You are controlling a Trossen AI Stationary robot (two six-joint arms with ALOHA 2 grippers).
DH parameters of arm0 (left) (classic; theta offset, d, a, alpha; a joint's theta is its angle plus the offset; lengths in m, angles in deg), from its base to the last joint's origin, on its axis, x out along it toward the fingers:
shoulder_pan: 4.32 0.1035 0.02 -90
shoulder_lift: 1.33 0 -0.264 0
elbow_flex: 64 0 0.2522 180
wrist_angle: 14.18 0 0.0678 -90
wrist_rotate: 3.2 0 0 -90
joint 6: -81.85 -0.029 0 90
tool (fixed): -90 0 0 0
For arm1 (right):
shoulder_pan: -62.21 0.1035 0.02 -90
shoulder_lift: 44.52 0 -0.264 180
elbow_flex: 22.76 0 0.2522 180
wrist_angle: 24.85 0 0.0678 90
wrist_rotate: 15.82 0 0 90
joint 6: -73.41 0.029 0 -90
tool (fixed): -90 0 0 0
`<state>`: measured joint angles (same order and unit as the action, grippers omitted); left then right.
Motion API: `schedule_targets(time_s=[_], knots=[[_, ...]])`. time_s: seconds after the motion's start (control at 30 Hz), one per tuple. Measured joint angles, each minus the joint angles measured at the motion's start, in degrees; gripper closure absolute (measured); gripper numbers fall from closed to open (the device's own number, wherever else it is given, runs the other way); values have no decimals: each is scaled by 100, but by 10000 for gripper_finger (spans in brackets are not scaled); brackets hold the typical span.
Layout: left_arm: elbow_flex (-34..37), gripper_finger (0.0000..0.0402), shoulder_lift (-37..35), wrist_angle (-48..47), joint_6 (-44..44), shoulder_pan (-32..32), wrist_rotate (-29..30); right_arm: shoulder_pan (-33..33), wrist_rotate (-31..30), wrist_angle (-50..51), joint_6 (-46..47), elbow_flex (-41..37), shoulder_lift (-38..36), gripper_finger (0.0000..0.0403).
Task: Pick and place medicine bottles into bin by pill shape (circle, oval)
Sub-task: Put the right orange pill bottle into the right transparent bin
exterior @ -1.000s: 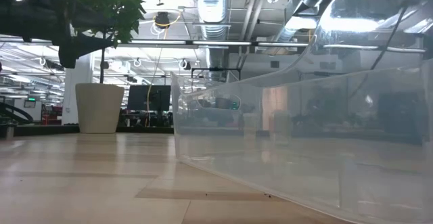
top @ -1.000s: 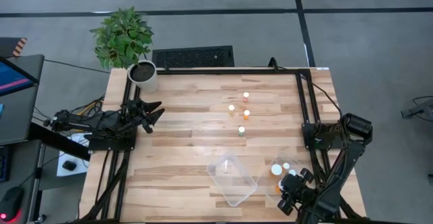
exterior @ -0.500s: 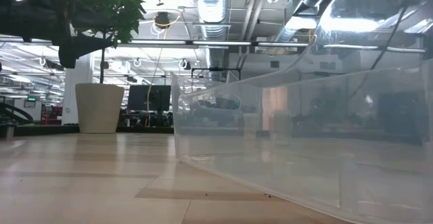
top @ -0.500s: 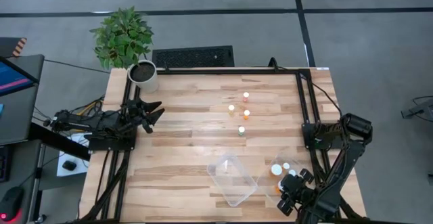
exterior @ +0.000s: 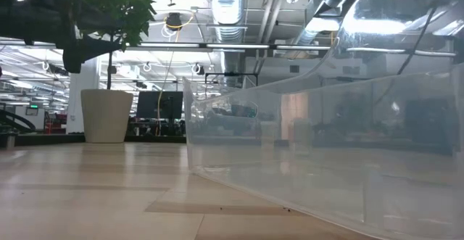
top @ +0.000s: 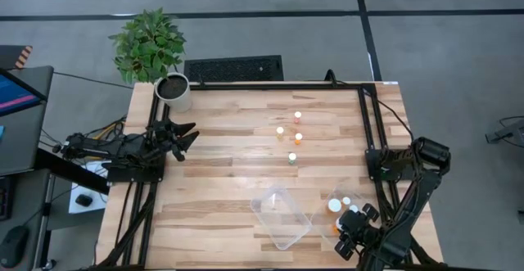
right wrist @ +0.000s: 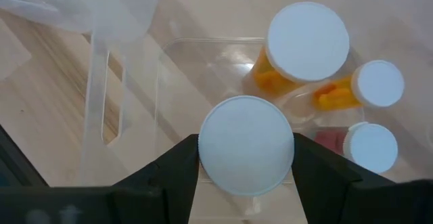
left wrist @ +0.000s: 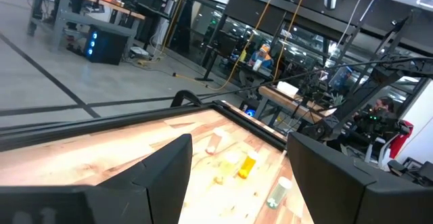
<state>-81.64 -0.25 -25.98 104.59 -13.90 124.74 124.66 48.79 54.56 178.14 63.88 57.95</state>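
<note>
Right hand point(right wrist: 246, 158) clamped on medicine bottle point(right wrist: 246, 153), poised over bin point(right wrist: 169, 55).

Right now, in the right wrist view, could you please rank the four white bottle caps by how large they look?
1. Cap between the right gripper's fingers, nearest the camera, so unsure.
2. Cap on the big orange bottle.
3. The two small caps and look alike.

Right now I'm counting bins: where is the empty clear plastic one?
High view: the empty clear plastic bin sits at the table's near edge, right of centre, beside the bin holding bottles.
</note>
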Motion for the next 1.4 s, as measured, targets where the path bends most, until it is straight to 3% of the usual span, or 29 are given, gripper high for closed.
schedule_targets(time_s=[1.4], knots=[[0, 166, 0, 57, 28, 0, -2, -107, 130, -9, -107, 4, 321, 179]])
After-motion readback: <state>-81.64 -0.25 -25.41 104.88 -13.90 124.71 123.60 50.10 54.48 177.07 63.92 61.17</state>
